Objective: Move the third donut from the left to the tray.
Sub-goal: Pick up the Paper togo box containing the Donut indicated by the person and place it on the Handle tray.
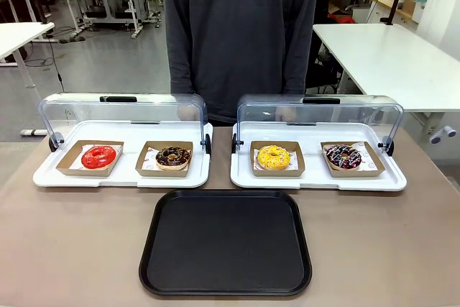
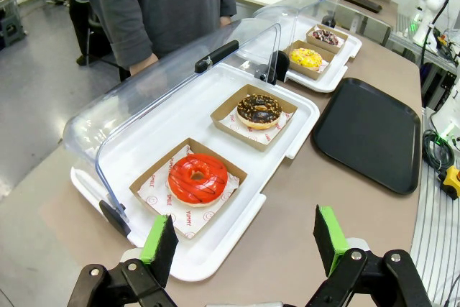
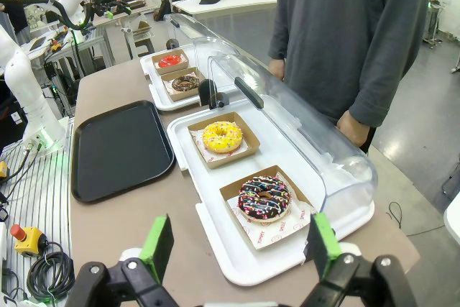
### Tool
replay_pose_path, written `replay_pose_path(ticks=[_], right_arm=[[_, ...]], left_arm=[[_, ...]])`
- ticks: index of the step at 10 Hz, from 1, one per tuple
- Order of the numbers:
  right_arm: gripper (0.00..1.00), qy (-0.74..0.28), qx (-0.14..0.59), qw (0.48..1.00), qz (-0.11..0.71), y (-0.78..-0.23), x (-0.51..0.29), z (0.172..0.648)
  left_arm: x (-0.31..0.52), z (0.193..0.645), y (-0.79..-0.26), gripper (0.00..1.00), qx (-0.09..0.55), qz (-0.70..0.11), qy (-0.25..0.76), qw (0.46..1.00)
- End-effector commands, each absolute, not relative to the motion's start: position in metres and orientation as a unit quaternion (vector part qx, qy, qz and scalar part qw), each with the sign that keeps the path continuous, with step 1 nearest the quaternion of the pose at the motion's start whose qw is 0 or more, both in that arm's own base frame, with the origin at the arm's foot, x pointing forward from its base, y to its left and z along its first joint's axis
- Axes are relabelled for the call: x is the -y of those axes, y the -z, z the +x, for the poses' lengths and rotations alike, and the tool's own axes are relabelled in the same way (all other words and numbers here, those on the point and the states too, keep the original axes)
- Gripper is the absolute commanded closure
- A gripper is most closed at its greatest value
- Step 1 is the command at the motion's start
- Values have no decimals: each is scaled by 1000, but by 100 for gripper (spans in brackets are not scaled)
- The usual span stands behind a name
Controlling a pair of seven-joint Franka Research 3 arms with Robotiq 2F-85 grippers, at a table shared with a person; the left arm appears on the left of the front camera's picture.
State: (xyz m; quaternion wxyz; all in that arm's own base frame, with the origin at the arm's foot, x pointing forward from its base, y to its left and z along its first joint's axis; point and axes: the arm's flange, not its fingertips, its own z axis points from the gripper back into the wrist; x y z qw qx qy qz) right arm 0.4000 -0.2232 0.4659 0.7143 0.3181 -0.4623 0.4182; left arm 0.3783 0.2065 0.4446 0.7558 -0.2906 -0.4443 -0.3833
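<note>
While donut (image 1: 273, 157) sits sprinkled, tray (image 1: 226, 246) — smooth, rectangular.

Left gripper (image 2: 244, 239): black jointed finger links, bright green pads (image 2: 159, 241) at the tips, small round silver screws (image 2: 352, 255) at the pivots. Right gripper (image 3: 238, 244): same build, with black links, green pads and silver pivot screws. Person (image 1: 239, 26): plain dark grey long-sleeved top, loose fit; sleeves (image 3: 357, 95) end at the wrists.
</note>
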Motion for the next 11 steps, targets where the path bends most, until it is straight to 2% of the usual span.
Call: replay_pose_path(ticks=[1, 11], right_arm=[[0, -422, 465, 710, 319, -467, 223, 399], [0, -422, 465, 710, 319, -467, 223, 399]], left_arm=[[-207, 379, -447, 0, 446, -292, 387, 752], [-207, 379, -447, 0, 446, -292, 387, 752]])
